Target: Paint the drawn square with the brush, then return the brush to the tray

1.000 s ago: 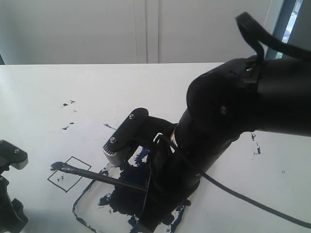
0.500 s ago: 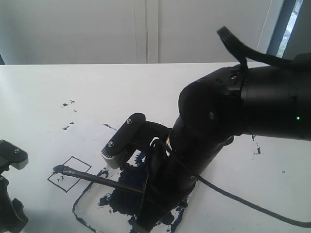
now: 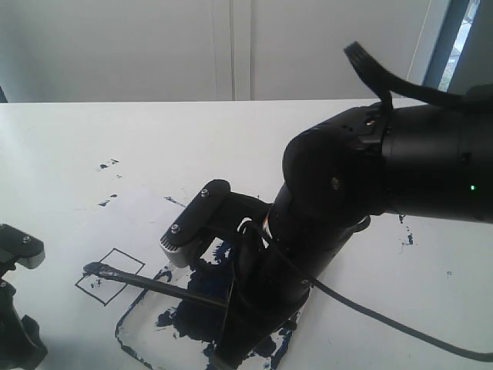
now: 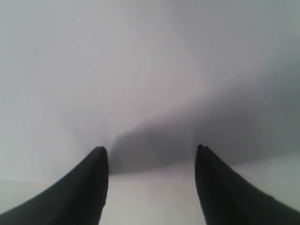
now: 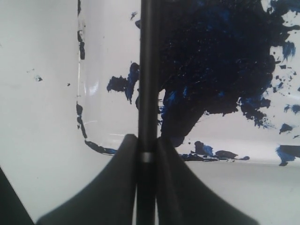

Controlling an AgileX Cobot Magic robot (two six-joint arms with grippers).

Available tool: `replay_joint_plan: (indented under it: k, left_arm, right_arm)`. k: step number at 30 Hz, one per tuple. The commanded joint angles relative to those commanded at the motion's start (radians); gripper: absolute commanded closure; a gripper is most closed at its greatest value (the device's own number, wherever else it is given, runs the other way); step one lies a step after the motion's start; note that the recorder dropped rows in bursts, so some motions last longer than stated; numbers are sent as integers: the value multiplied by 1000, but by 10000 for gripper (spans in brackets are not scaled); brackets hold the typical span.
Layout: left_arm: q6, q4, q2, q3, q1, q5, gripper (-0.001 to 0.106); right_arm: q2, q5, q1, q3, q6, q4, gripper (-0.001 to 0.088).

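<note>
Tray (image 3: 142, 322) holds a navy paint blot (image 5: 220, 56) under the brush (image 3: 154, 284).

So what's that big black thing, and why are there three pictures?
It's a robot arm with a pincer for a hand. One picture looks at the white table from outside. The other two come from little cameras on the robot's two wrists. The right gripper is pinching a long black brush, whose tip reaches the small drawn square. Under the arm lies a clear tray smeared with dark blue paint. The left gripper is open and holds nothing.
</note>
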Motion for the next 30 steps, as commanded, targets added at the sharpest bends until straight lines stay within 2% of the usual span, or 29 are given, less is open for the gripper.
replay_joint_plan:
  k: [8, 15, 30]
  left_arm:
    - [0, -14, 6, 0, 0, 4, 467]
    - [10, -37, 79, 0, 0, -10, 467]
    - [17, -37, 81, 0, 0, -2, 467]
  right_arm:
    - [0, 0, 0, 0, 0, 0, 868]
    - [0, 3, 0, 0, 0, 0, 868]
    - [17, -10, 0, 0, -23, 2, 868]
